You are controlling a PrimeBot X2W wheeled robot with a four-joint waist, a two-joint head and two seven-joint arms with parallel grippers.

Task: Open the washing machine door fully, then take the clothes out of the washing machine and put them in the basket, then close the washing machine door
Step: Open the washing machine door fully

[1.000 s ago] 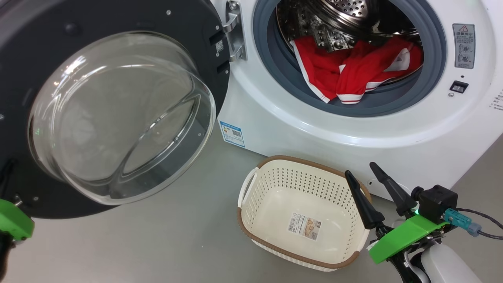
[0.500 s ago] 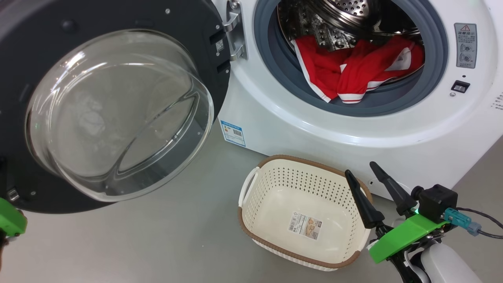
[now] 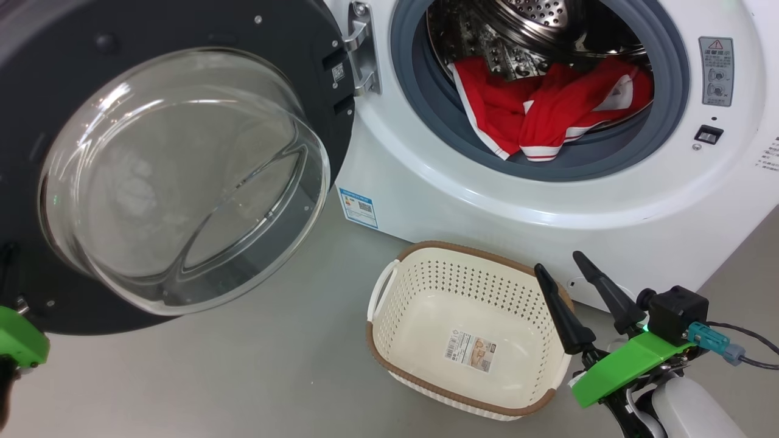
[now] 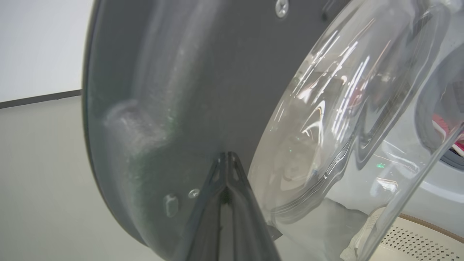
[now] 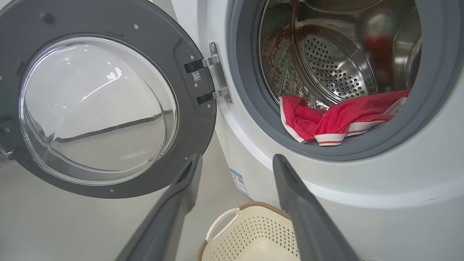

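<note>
The washing machine door point(image 3: 182, 176) stands swung open to the left, its glass bowl bulging toward me. My left gripper point(image 4: 226, 159) is shut, and its joined tips rest against the door's dark inner face beside the bowl, low on the door's far-left rim. Its green mount point(image 3: 18, 344) pokes in at the lower left of the head view. The red clothes point(image 3: 548, 109) lie in the washing machine point(image 3: 487, 201), draped over the grey ring. The basket point(image 3: 389, 359) stands on the floor in front, nothing in it but its label. My right gripper point(image 3: 557, 261) hangs open over the basket's right rim.
The steel drum point(image 5: 326, 65) opens behind the clothes point(image 5: 337, 119). Bare grey floor point(image 3: 274, 365) spreads between the door and the basket. A cable point(image 3: 748, 347) trails from my right wrist. The door hinge point(image 3: 362, 48) juts out beside the opening.
The door and my left gripper wobbled slightly, swinging a little outward and then back. The right arm, basket and clothes stayed put.
</note>
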